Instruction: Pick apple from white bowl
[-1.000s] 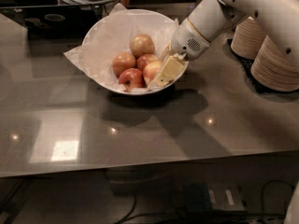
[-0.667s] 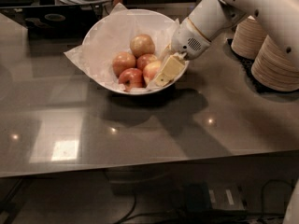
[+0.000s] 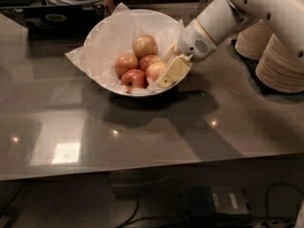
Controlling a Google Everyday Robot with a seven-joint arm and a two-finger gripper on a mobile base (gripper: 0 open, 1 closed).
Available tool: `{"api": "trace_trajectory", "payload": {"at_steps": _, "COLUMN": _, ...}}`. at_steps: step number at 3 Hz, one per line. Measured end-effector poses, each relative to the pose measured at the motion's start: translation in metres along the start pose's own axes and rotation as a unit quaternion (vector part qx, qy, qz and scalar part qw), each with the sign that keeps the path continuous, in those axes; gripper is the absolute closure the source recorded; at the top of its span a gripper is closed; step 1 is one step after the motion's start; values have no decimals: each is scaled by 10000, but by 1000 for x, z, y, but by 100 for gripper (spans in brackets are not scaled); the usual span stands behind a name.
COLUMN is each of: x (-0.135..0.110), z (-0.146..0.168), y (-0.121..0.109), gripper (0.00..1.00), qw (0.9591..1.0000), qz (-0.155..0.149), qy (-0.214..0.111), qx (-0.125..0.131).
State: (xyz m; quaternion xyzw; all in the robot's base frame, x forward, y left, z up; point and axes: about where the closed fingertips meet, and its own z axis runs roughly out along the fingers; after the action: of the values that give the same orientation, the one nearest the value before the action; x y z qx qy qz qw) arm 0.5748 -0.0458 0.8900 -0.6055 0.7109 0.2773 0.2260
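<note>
**Item:** apple (image 3: 156,71), orange-red blush over pale yellow skin. Sits at the right of a cluster of five in the white bowl (image 3: 102,30), just beside its neighbours on the left.

**Tool** (image 3: 165,77): cream-padded, dipped over the bowl's right rim, set against the apple's right flank. Closed; gripping or not: cannot tell.

**Step in hand (judged):** securing hold of this apple.

**For a sound grasp:**
- Centre across the widest part of the fruit.
- Clamp firmly before any rise.
- Lift straight up, to avoid rolling the darker red apple (image 3: 134,79) in front or snagging the crinkled paper liner (image 3: 85,56).

**Edges:** bowl rim right under the tool's housing. Liner peaks above the rim at the back and left.

**Open room:** bare grey surface (image 3: 142,137) in front of and left of the bowl. Stacks of paper plates (image 3: 281,63) near on the right, so best to exit upward or frontward, not rightward.
</note>
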Motion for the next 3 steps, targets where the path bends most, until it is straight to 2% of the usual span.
{"api": "trace_trajectory", "payload": {"at_steps": 2, "x": -15, "z": -13, "y": 4, "gripper": 100, "qw": 9973, "qz": -38, "qy": -715, "qx": -137}}
{"api": "trace_trajectory", "payload": {"at_steps": 3, "x": -27, "z": -17, "y": 6, "gripper": 100, "qw": 9953, "qz": -111, "qy": -939, "qx": -208}}
